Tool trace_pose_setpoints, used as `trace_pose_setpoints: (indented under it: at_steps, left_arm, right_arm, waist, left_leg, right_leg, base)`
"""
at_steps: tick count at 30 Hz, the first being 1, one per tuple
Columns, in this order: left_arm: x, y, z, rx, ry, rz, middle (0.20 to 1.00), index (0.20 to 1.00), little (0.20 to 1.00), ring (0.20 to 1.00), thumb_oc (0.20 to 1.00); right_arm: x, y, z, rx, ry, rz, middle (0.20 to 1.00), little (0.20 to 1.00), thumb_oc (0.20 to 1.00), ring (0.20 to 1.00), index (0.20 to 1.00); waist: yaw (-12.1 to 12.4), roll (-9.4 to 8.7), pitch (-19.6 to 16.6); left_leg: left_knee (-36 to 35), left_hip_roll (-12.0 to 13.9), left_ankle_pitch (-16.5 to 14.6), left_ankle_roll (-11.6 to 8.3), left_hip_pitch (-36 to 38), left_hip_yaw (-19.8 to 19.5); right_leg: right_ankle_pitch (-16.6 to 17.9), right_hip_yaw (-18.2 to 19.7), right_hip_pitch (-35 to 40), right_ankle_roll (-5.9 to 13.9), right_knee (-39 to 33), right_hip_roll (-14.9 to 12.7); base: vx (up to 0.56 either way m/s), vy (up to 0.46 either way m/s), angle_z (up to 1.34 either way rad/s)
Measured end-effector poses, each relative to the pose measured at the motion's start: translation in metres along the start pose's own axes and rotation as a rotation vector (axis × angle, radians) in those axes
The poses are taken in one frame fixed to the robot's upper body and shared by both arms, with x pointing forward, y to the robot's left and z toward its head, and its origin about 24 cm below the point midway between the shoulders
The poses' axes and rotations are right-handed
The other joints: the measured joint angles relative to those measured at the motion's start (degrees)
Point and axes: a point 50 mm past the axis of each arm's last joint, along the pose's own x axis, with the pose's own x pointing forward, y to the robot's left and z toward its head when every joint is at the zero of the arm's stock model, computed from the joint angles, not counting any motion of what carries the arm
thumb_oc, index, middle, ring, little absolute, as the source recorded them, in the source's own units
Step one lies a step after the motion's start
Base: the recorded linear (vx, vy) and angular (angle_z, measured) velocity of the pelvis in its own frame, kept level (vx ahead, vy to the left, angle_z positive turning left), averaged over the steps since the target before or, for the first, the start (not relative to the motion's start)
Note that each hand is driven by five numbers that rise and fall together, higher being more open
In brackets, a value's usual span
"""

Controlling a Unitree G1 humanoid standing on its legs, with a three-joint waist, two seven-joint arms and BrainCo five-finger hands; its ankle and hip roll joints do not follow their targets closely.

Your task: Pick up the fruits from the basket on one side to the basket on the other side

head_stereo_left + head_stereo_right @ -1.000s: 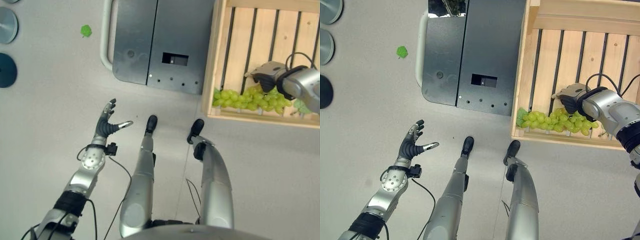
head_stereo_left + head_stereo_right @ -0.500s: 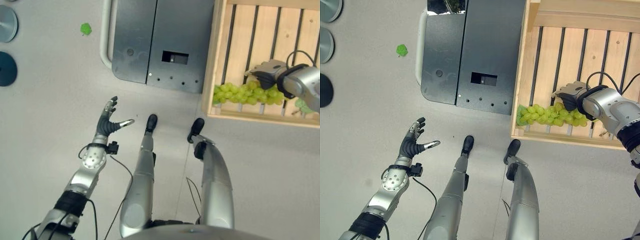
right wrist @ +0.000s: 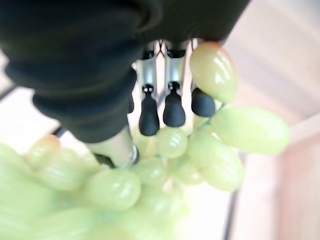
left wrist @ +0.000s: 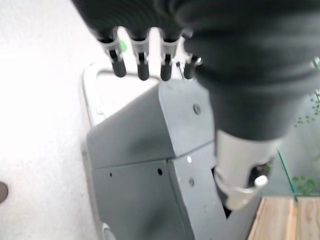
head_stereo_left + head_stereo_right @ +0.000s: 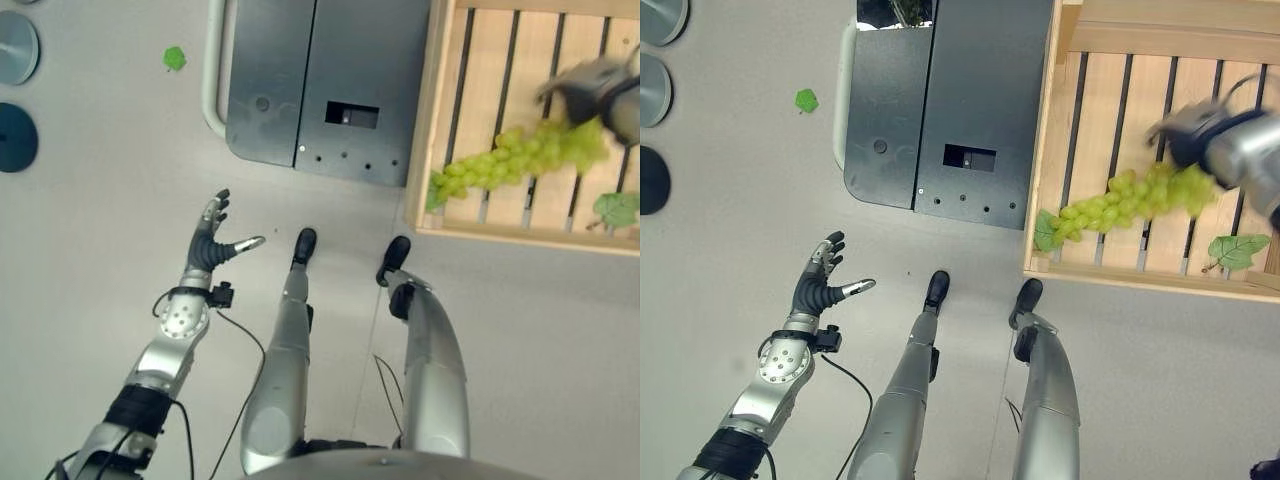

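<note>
Hanging green grapes [image 5: 1130, 200], long slanted bunch, right robot hand [image 5: 1200, 135] gripping

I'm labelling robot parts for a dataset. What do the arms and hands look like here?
Both arms are silver-grey metal tubes with rounded joints. The left hand has silver fingers with dark tips, a thumb set apart, and a dark ribbed cover over its palm and thumb base. The right hand, blurred in the eye views, shows the same dark cover and dark-tipped silver fingers in its wrist view.

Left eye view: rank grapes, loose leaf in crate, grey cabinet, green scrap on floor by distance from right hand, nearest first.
1. Grapes: held by the right hand, in the crate.
2. Leaf: on the crate slats, just below the hand.
3. Cabinet: left of the crate.
4. Green scrap: floor, far left.
</note>
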Motion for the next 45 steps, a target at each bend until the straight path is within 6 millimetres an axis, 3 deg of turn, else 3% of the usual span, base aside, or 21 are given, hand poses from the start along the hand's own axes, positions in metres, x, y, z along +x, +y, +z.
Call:
trace_pose_setpoints:
  at_steps: [4,18,29,30,43,45]
  left_arm:
    - [-0.004,0.001,-0.003,0.004,0.015,-0.001,1.000,1.000,1.000,1.000,1.000]
    - [-0.008,0.009,-0.006,0.012,0.026,0.026,1.000,1.000,1.000,1.000,1.000]
    - [-0.008,0.009,-0.006,0.013,0.029,0.026,1.000,1.000,1.000,1.000,1.000]
    - [-0.008,0.009,-0.006,0.013,0.029,0.026,1.000,1.000,1.000,1.000,1.000]
    - [-0.008,0.009,-0.009,0.016,0.041,0.028,1.000,1.000,1.000,1.000,1.000]
    - [-0.008,0.009,-0.009,0.015,0.042,0.028,1.000,1.000,1.000,1.000,1.000]
  right_arm:
    - [-0.001,-0.006,-0.001,0.049,-0.008,-0.039,0.200,0.200,0.200,0.200,0.200]
    - [-0.002,-0.013,0.010,0.083,-0.065,-0.077,0.200,0.200,0.200,0.200,0.200]
    - [0.000,0.004,0.030,0.081,-0.136,-0.031,0.200,0.200,0.200,0.200,0.200]
    - [0.000,0.004,0.030,0.076,-0.135,-0.028,1.000,1.000,1.000,1.000,1.000]
    - [-0.004,0.016,0.044,-0.170,-0.188,0.012,1.000,1.000,1.000,1.000,1.000]
    - [-0.005,0.031,0.049,-0.173,-0.206,0.046,1.000,1.000,1.000,1.000,1.000]
  waist:
    - [-0.2,-0.03,0.0]
    - [-1.7,-0.17,0.0]
    - [-2.0,-0.19,0.0]
    - [-2.0,-0.19,0.0]
    - [-2.1,-0.18,0.0]
    - [-1.9,-0.18,0.0]
  left_leg:
    - [-0.4,0.5,0.0,0.02,2.5,-0.1]
    - [-0.8,1.2,0.4,0.29,2.5,0.0]
    - [-0.9,1.3,0.3,0.29,2.6,0.4]
    - [-0.9,1.4,0.3,0.29,2.6,0.4]
    - [-1.0,1.4,0.4,0.29,2.7,0.5]
    - [-1.0,1.4,0.4,0.29,2.7,0.4]
  right_leg:
    - [0.2,-0.6,3.3,0.28,-1.5,0.5]
    - [1.7,-0.6,4.1,0.40,-3.6,1.6]
    - [1.8,-0.5,4.1,0.42,-3.8,1.8]
    - [1.8,-0.5,4.1,0.42,-3.8,1.8]
    - [1.8,-0.5,4.1,0.42,-3.8,1.9]
    - [1.8,-0.5,4.1,0.41,-3.8,1.9]
  base:
    - [0.00,0.000,0.00]
    - [0.00,0.003,-0.01]
    - [0.00,0.000,0.00]
    - [0.00,0.000,0.00]
    - [0.00,0.000,0.00]
    - [0.00,0.000,0.00]
